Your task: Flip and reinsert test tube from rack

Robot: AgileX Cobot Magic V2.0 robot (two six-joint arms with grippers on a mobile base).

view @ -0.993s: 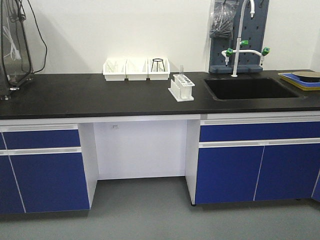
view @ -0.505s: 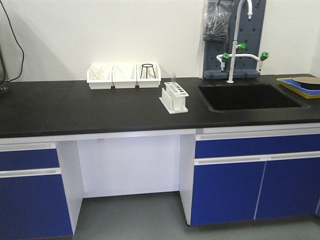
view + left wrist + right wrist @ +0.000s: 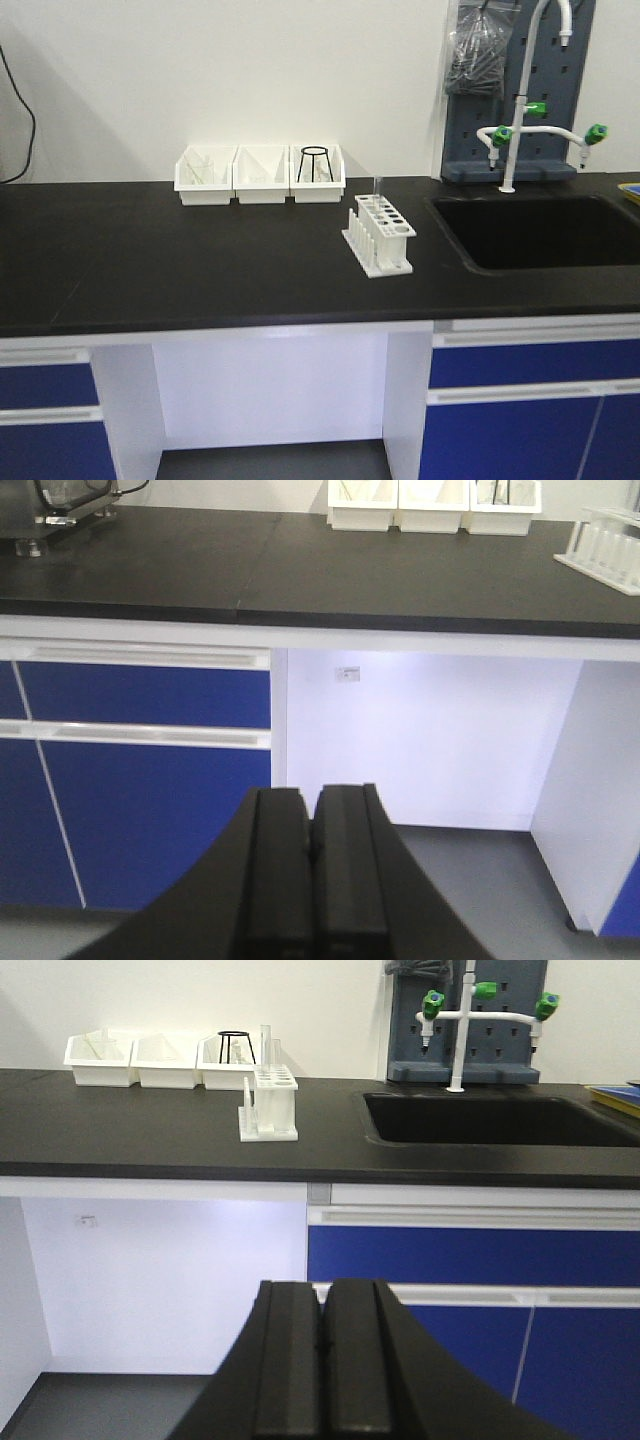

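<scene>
The white rack (image 3: 379, 234) stands on the black counter (image 3: 200, 260), left of the sink. A slim clear test tube (image 3: 378, 188) stands upright in its far end. The rack also shows in the right wrist view (image 3: 270, 1106) with the tube (image 3: 265, 1048) rising from it, and at the top right edge of the left wrist view (image 3: 607, 547). My left gripper (image 3: 311, 798) is shut and empty, low in front of the cabinets. My right gripper (image 3: 325, 1293) is shut and empty, a little above counter height. Both are far from the rack.
Three white bins (image 3: 260, 173) stand in a row at the back of the counter; the right one holds a black wire stand (image 3: 314, 163). A black sink (image 3: 540, 230) with a white tap (image 3: 520, 120) lies right of the rack. Blue cabinets (image 3: 470, 1260) flank a white knee recess (image 3: 270, 390).
The front view has moved closer to the counter and shifted left; the rack, bins and sink look larger and sit further right in the frame. Nothing on the counter has moved.
</scene>
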